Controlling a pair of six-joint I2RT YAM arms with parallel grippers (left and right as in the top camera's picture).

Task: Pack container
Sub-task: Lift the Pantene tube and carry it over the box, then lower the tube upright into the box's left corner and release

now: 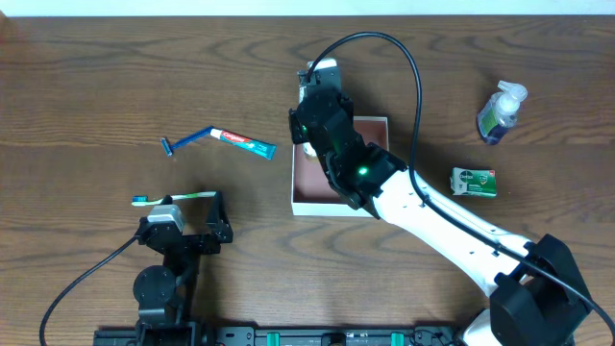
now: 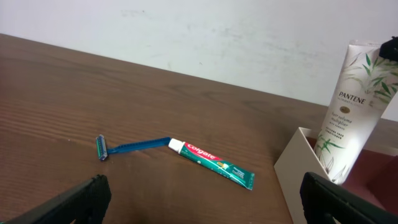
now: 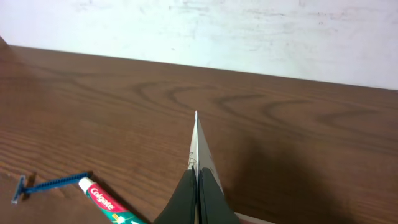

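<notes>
The right gripper is clenched on the crimped end of the Pantene tube, which stands upright with its lower end inside the container (white-walled, at mid-table). The left gripper is spread wide and holds nothing, near the toothbrush. The razor and the Colgate toothpaste lie end to end, apparently touching.

place: robot lab bench | cues: wood-grain table; bare white wall; cabled robot arm
</notes>
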